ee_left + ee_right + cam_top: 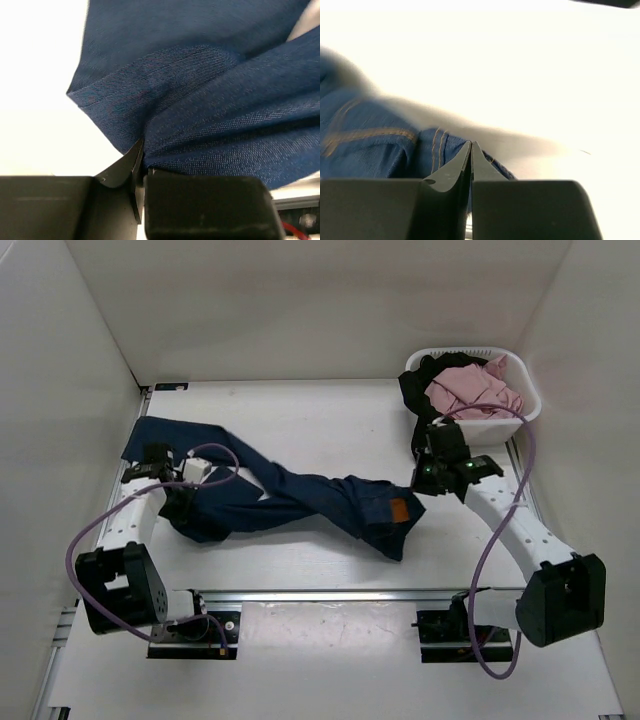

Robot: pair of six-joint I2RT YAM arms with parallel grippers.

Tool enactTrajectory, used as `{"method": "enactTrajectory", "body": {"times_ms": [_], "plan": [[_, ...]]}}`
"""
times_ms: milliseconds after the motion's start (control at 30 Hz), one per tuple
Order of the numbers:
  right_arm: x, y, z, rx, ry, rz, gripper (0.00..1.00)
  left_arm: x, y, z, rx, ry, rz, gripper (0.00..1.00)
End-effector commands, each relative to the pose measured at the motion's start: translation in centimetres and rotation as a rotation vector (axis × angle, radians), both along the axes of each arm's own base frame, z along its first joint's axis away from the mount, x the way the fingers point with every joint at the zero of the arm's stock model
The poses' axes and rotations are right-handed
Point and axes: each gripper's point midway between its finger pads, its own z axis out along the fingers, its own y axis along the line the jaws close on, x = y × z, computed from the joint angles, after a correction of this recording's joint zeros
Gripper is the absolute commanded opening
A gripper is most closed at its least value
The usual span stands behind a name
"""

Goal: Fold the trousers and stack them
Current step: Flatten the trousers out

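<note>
The trousers (300,490), dark navy jeans, lie twisted across the table from the far left to the middle right. Their tan waistband patch (398,510) faces up at the right end. My left gripper (180,502) is shut on a fold of one leg; in the left wrist view the denim (200,100) is pinched between the closed fingers (141,150). My right gripper (425,478) is shut on the edge of the waistband. In the right wrist view its tips (471,145) meet on stitched denim (380,145).
A white basket (525,390) stands at the back right with a pink garment (470,390) and a black garment (420,390) hanging over its left rim. White walls enclose the table on the left, back and right. A metal rail (340,595) runs along the near edge.
</note>
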Motion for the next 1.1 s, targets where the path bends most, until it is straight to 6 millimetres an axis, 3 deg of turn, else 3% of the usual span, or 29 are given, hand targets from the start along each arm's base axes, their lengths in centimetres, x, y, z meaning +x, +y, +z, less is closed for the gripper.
{"method": "enactTrajectory", "body": {"times_ms": [0, 67, 133, 167, 200, 233, 267, 300, 367, 433, 500, 533, 567, 633, 667, 733, 767, 833, 867, 933, 967, 1000, 1067], "plan": [[-2.5, -7.0, 0.1, -0.195, 0.137, -0.079, 0.00, -3.8, 0.9, 0.2, 0.071, 0.091, -0.063, 0.17], [-2.2, -9.9, 0.7, -0.221, 0.146, -0.149, 0.00, -5.1, 0.6, 0.0, 0.063, 0.120, -0.113, 0.23], [-1.4, -11.5, 2.5, -0.207, 0.120, -0.196, 0.00, -6.1, 0.5, 0.4, 0.074, 0.123, -0.154, 0.29], [-1.1, -12.4, 2.7, -0.177, 0.131, -0.217, 0.21, -7.4, 0.4, 0.3, 0.076, 0.161, -0.204, 0.35], [-1.3, -12.5, 2.5, -0.163, 0.175, -0.210, 0.44, -7.9, 0.0, 0.6, 0.059, 0.159, -0.236, 0.64], [-0.6, -12.5, 3.5, -0.143, 0.161, -0.213, 0.68, -8.6, -0.4, 0.7, 0.043, 0.176, -0.266, 0.77], [-0.6, -12.2, 3.9, -0.127, 0.157, -0.204, 0.72, -9.2, -1.2, 1.0, 0.004, 0.189, -0.318, 0.87], [-0.6, -11.7, 3.9, -0.106, 0.158, -0.191, 0.73, -8.5, -1.4, 2.3, 0.005, 0.135, -0.334, 0.95], [-0.3, -10.4, 4.5, -0.016, 0.109, -0.206, 0.73, -7.2, -1.9, 4.0, -0.008, 0.049, -0.344, 1.00], [0.3, -8.8, 5.1, 0.070, 0.058, -0.194, 0.73, -3.4, -1.7, 7.0, -0.004, -0.124, -0.305, 1.00], [0.2, -6.8, 5.0, 0.137, 0.060, -0.187, 0.73, -0.5, -1.0, 8.6, -0.004, -0.225, -0.190, 1.00], [0.3, -5.2, 4.9, 0.147, 0.052, -0.149, 0.73, 2.7, -0.2, 9.5, 0.011, -0.292, -0.144, 1.00], [0.4, -4.3, 4.8, 0.156, 0.055, -0.132, 0.73, 4.3, 0.3, 9.8, 0.011, -0.314, -0.095, 1.00], [0.1, -2.2, 4.0, 0.135, 0.077, -0.094, 0.75, 7.1, 1.6, 9.7, -0.007, -0.333, 0.042, 1.00], [0.0, -1.8, 2.9, 0.114, 0.120, -0.093, 0.76, 10.0, 2.1, 9.1, -0.024, -0.323, 0.072, 1.00], [-0.6, -1.4, 2.0, 0.096, 0.175, -0.102, 0.76, 12.5, 2.7, 8.2, -0.048, -0.294, 0.146, 1.00], [-1.8, -1.3, 0.7, 0.088, 0.226, -0.108, 0.76, 15.0, 3.5, 7.4, -0.047, -0.273, 0.169, 1.00], [-3.8, -0.8, -1.0, 0.113, 0.297, -0.123, 0.79, 17.6, 4.8, 6.8, -0.023, -0.275, 0.235, 1.00], [-5.7, -1.2, -2.7, 0.111, 0.348, -0.137, 0.81, 19.9, 6.5, 6.4, 0.011, -0.280, 0.276, 1.00], [-7.4, -0.7, -3.5, 0.149, 0.373, -0.147, 0.81, 22.2, 7.9, 6.3, 0.017, -0.307, 0.329, 1.00], [-8.1, -0.6, -4.0, 0.164, 0.388, -0.150, 0.81, 23.2, 9.1, 4.5, 0.028, -0.288, 0.361, 1.00], [-8.5, -0.2, -4.5, 0.176, 0.394, -0.143, 0.82, 24.8, 10.4, 5.7, 0.043, -0.332, 0.377, 1.00], [-10.4, 0.2, -6.0, 0.178, 0.450, -0.151, 0.84, 26.5, 11.6, 5.1, 0.079, -0.353, 0.411, 1.00]]}}
